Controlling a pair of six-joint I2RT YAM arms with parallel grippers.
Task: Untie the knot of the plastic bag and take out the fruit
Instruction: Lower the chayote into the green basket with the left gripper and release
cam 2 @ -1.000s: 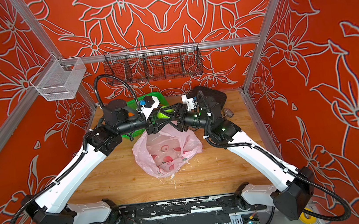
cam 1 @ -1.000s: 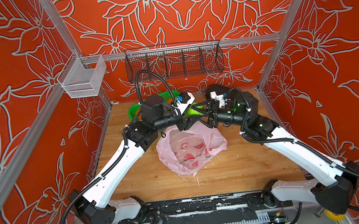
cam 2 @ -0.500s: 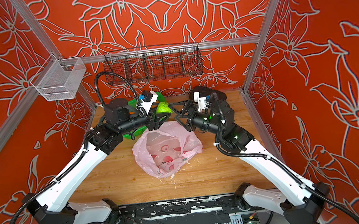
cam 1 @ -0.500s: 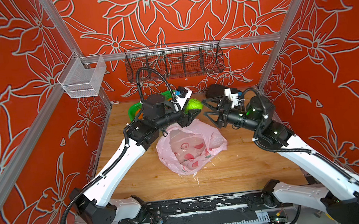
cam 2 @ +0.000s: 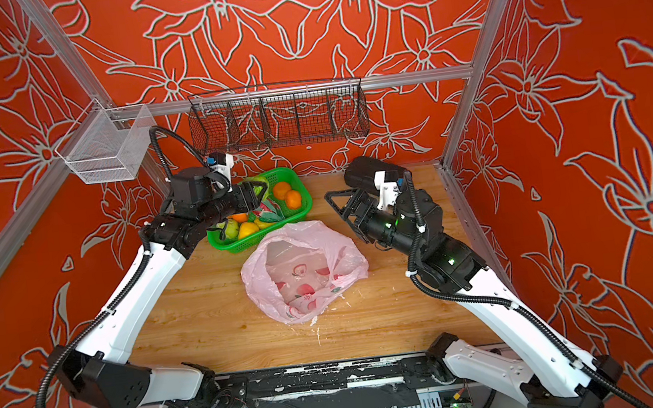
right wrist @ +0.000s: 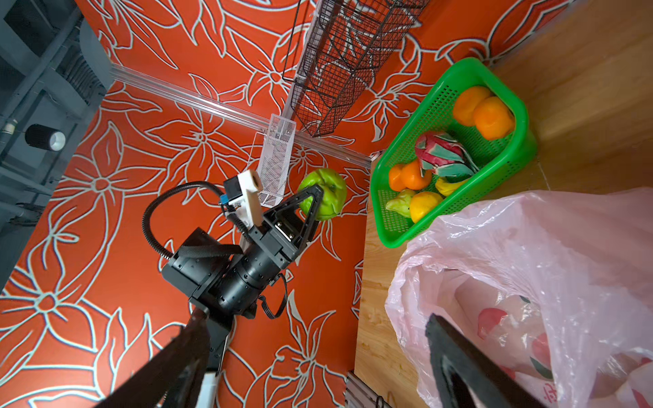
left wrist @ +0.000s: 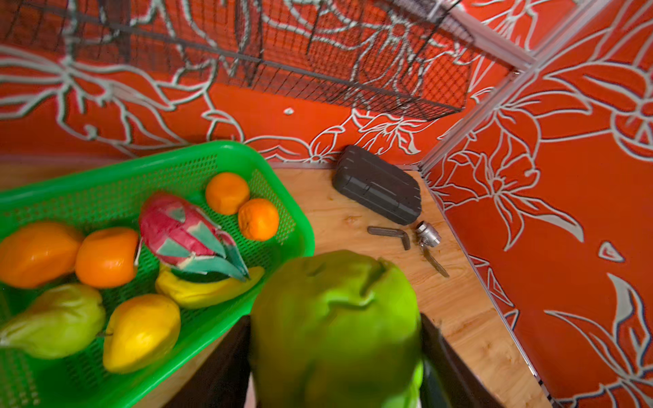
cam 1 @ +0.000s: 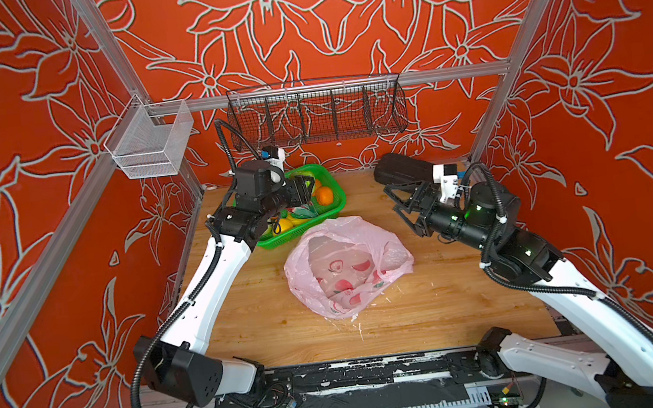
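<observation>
Green fruit (left wrist: 335, 328) pinched by left tool (right wrist: 318, 199) over basket (left wrist: 226, 148) rim; right tool (cam 2: 337, 208) spread near bag (cam 1: 348, 265).

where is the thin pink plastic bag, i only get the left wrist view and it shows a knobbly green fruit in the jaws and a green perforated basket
Observer: The thin pink plastic bag lies on the wooden table, right next to the green perforated basket, on the robot's side of it.
Operator: is it knotted
Observer: No, its mouth gapes open, facing up.
Operator: where's the right gripper
Observer: The right gripper hovers beside the bag, jaws wide open and empty.
</observation>
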